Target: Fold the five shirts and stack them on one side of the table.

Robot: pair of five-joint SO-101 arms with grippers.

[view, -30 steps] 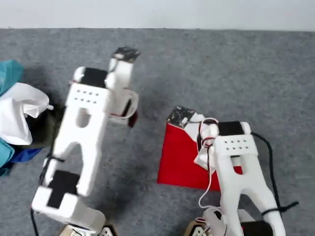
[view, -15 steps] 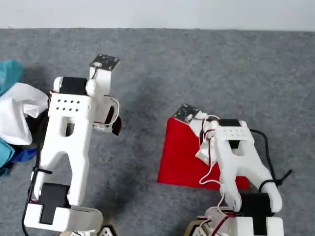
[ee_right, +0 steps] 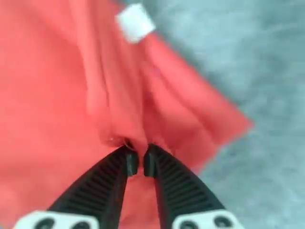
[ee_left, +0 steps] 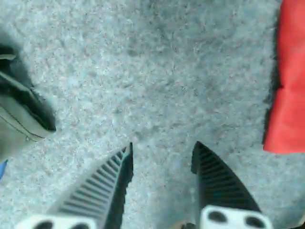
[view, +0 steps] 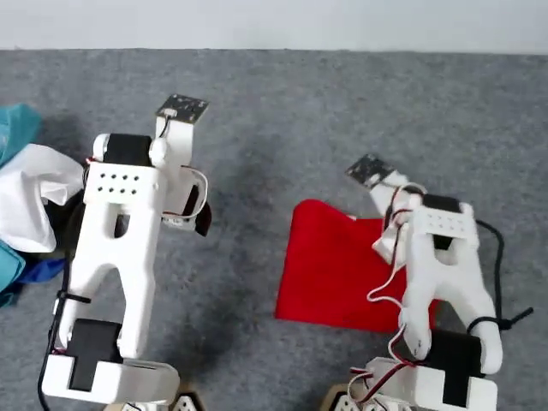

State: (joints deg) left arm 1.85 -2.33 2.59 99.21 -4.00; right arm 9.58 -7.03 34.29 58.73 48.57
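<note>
Right gripper (ee_right: 139, 162) is clenched on a ridge of the red shirt (view: 334, 265), which lies flat on the table (view: 282, 111) by my right arm. My left gripper (ee_left: 163, 148) hangs spread and empty. Straightening is under way; the next move, I judge, is to let go of the pinched edge.

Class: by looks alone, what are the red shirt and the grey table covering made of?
The red shirt: likely thin matte cloth, puckering into soft folds at the right gripper. The table covering: probably felt or short-pile carpet, matte; fuzzy fibres.
</note>
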